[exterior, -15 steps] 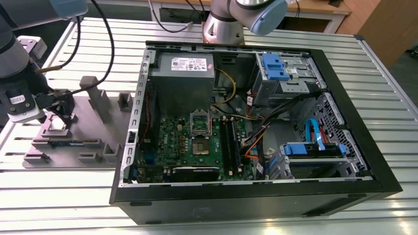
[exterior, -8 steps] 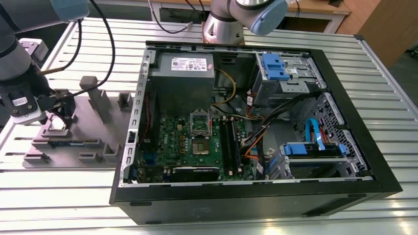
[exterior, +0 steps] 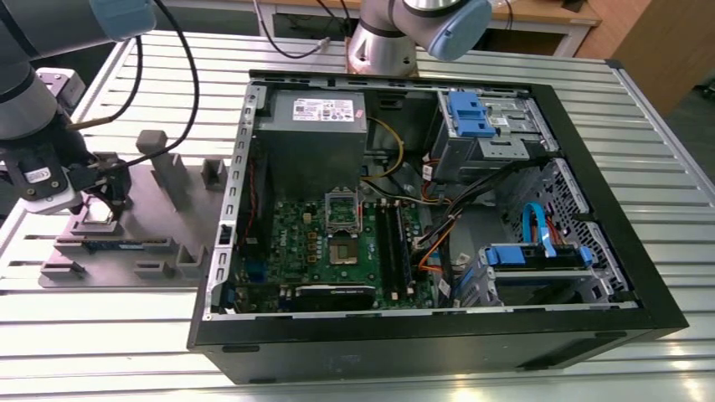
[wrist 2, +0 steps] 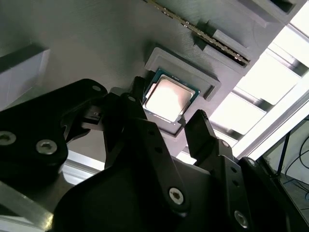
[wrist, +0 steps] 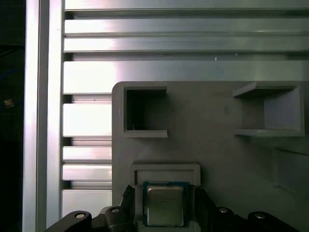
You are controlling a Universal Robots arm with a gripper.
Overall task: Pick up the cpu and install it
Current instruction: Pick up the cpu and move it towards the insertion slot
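The cpu [wrist 2: 168, 98] [wrist: 165, 203] is a small square chip with a pale metal top. It lies flat in a raised pocket of the grey fixture [exterior: 167, 251] at the exterior view's left. My gripper [exterior: 99, 205] [wrist 2: 166, 121] [wrist: 165, 209] hangs straight over it, open. One black finger [wrist 2: 130, 113] stands on one side of the chip and the other finger [wrist 2: 203, 130] on the opposite side, both apart from its edges. The green board [exterior: 335, 243] lies inside the open computer case [exterior: 447, 335], with the silver socket frame [exterior: 341, 208] near its middle.
The fixture carries upright grey posts [exterior: 167, 172] and a long thin memory stick [exterior: 112, 245] [wrist 2: 203, 31] in a slot. A second robot arm's base [exterior: 386, 42] stands behind the case. Cables and blue drive brackets [exterior: 537, 251] crowd the case's right half. The table is ribbed metal [exterior: 112, 335].
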